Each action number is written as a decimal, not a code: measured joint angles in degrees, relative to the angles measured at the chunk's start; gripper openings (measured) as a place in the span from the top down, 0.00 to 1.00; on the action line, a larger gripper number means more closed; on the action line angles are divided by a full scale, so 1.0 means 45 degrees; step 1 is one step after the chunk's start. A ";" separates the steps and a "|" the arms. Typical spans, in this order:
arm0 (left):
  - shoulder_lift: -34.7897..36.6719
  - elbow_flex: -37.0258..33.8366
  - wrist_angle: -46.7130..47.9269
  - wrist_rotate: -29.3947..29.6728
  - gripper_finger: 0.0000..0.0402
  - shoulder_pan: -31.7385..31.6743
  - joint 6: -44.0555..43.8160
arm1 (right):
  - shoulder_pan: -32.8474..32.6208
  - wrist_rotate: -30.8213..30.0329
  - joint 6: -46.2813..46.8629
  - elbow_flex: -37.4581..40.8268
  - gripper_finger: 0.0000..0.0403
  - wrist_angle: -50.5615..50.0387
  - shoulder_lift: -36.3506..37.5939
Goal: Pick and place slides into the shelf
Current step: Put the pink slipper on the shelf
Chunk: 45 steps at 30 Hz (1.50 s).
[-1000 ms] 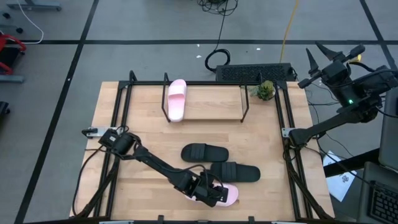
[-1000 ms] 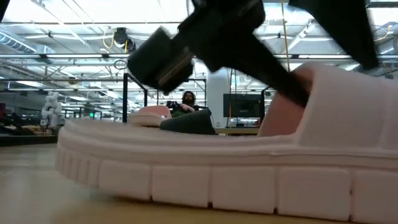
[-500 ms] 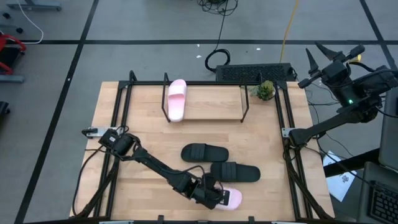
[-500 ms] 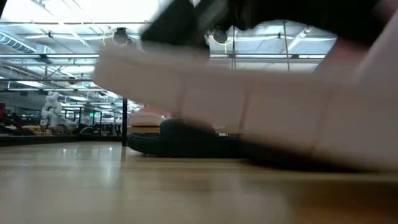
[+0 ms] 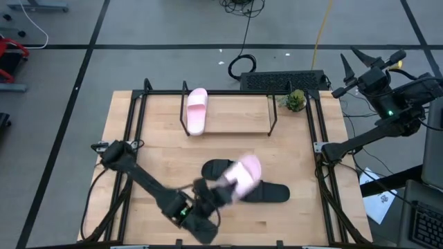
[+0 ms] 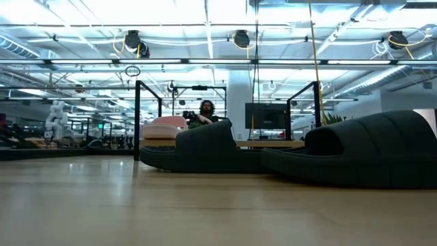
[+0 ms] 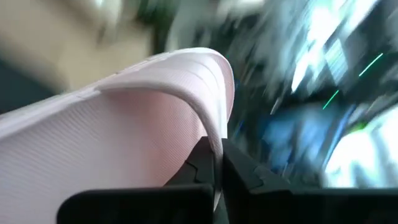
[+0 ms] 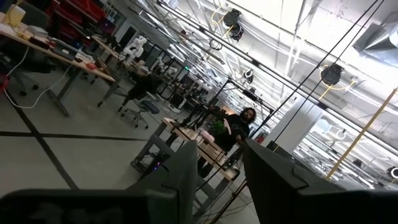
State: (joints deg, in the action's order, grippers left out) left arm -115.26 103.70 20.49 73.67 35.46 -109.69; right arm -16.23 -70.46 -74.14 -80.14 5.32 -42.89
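Pink slide (image 5: 243, 176), blurred, hangs above the two black slides (image 5: 225, 168) (image 5: 266, 191) at mid-table in the high view, clamped by the left gripper (image 5: 225, 191); a second pink slide (image 5: 196, 111) lies on the shelf (image 5: 235, 124); the right gripper (image 5: 361, 63) waits beyond the table's far right corner, fingers apart. Low view: both black slides rest flat on the wood (image 6: 102, 205); a person (image 6: 206, 113) sits behind. Left wrist view: fingers (image 7: 202, 165) pinch the pink strap's edge.
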 joint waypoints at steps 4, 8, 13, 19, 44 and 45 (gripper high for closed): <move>0.0335 0.0000 -0.3479 0.2458 1.00 -0.1245 0.4687 | 0.0004 -0.0002 0.0325 0.0000 0.71 0.0005 0.0001; 0.0389 0.0000 -0.8343 0.3480 1.00 -0.2905 1.1364 | 0.0005 0.0000 0.0656 0.0000 0.71 0.0007 0.0000; 0.0405 0.0005 -1.0760 0.3356 1.00 -0.4950 1.3391 | 0.0005 0.0000 0.0659 0.0000 0.71 0.0027 0.0002; 0.0290 0.0003 -0.9825 0.2952 1.00 -0.6466 1.1369 | 0.0005 0.0000 0.0640 0.0000 0.71 0.0049 0.0000; -0.0893 -0.0005 -0.1128 0.0552 1.00 -0.9046 -0.1217 | 0.0005 -0.0053 0.0279 0.0005 0.71 0.0058 0.0009; -0.1066 -0.0005 -0.1124 0.0351 1.00 -0.9132 -0.1736 | 0.0005 -0.0085 0.0242 0.0005 0.71 0.0062 0.0009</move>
State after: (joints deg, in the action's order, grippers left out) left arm -120.06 103.68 15.43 75.25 -5.63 -117.50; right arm -16.21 -70.84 -73.05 -80.12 5.60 -42.85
